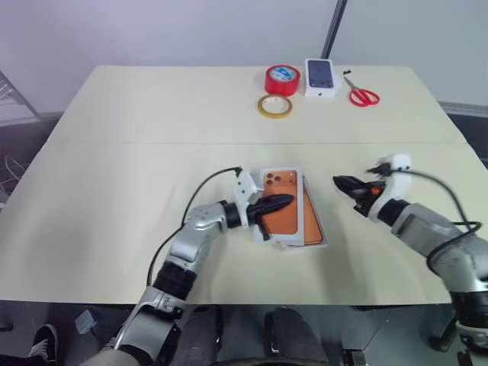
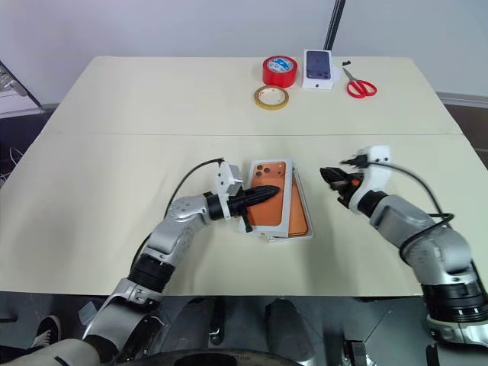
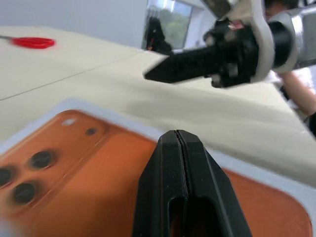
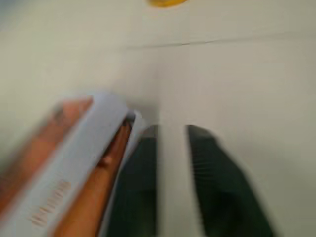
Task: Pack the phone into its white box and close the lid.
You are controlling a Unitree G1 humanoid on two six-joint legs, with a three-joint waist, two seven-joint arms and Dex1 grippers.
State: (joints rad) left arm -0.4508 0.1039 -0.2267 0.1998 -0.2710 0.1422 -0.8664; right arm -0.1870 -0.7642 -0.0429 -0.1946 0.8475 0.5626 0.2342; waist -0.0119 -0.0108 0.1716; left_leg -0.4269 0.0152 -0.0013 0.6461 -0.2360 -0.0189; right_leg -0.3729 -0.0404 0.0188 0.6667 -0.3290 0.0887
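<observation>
The lid [image 2: 273,192] sits skewed over the white box [image 2: 301,221], phone [image 2: 305,213] edge showing beneath. Left gripper [image 2: 268,194], fingers closed, hovers over the lid; right gripper [image 2: 329,178] hangs beside, its fingers slightly open. Uneven pressure risks jamming the lid.

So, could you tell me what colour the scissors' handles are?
Red; the scissors show best in the right eye view.

lid [image 2: 271,187] lies skewed atop the white box [image 2: 303,221], mid-table [image 2: 114,152].

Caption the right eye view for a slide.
Shut left claw hovers over the white cardboard lid printed with an orange phone; right claw hovers beside it.
</observation>
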